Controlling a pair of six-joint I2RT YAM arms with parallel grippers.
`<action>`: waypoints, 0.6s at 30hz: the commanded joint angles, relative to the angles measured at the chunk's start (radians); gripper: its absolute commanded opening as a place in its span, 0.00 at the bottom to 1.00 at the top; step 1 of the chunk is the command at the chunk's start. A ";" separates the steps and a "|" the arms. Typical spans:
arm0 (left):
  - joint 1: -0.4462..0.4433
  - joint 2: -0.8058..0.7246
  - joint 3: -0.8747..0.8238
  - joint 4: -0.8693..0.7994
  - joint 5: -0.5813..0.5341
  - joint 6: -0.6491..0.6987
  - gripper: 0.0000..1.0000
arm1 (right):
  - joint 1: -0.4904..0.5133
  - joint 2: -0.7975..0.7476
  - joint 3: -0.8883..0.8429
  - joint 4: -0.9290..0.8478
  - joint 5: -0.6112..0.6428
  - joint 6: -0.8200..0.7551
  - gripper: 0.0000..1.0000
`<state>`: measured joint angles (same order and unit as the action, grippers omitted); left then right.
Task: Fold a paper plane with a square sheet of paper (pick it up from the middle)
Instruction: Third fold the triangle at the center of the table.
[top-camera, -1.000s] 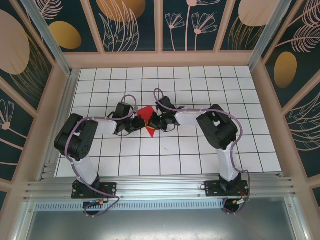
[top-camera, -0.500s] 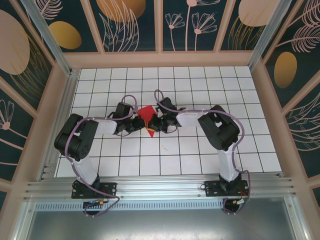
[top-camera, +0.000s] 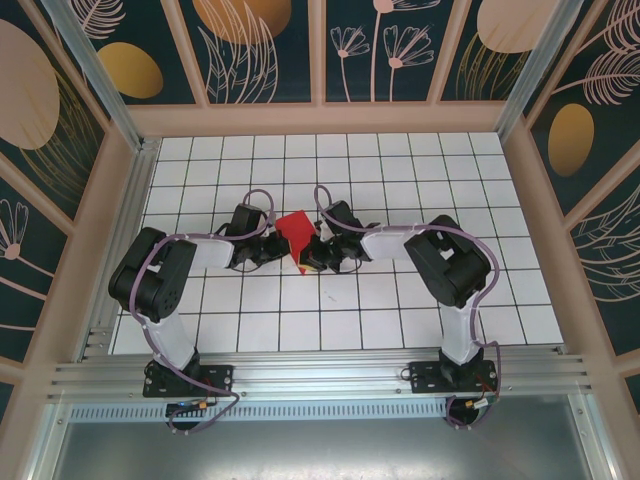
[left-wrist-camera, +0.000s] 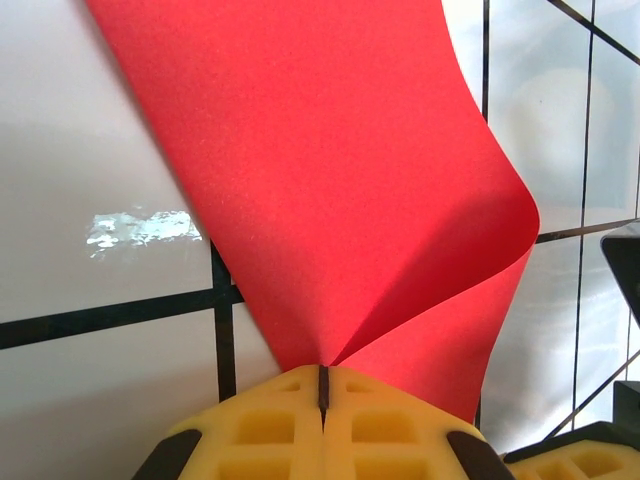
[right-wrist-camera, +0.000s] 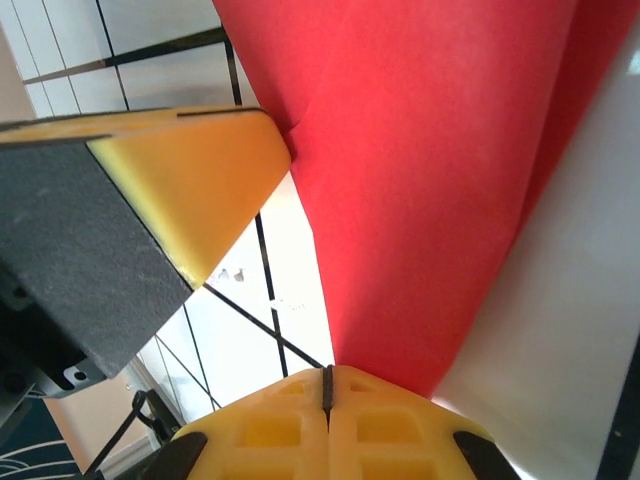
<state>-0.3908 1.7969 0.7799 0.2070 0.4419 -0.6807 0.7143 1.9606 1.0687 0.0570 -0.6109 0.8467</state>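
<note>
At the middle of the gridded table (top-camera: 400, 300), the square sheet of paper (top-camera: 294, 231) (bowed into a soft curl in the left wrist view) is held between the two arms, with the left gripper (left-wrist-camera: 322, 382) and the right gripper (right-wrist-camera: 327, 378) each clamped fully closed on one of its edges.

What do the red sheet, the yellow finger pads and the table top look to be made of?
Red sheet: thin matte paper; it curls and bends softly.
Finger pads: yellow, matte, probably moulded plastic or rubber, with recessed pockets.
Table top: glossy white, gridded with dark lines; a bright glare patch suggests a smooth laminate or tile.
</note>
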 joint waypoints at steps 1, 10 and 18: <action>0.007 0.022 0.017 -0.041 -0.043 0.023 0.00 | -0.006 -0.025 -0.020 0.046 -0.041 -0.030 0.04; 0.007 0.024 0.016 -0.037 -0.034 0.021 0.00 | -0.006 0.005 -0.013 -0.016 -0.001 -0.050 0.04; 0.007 0.030 0.015 -0.034 -0.035 0.021 0.00 | -0.006 0.033 -0.003 -0.025 -0.001 -0.058 0.04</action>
<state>-0.3908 1.7977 0.7815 0.2054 0.4404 -0.6807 0.7143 1.9671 1.0637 0.0486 -0.6186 0.8154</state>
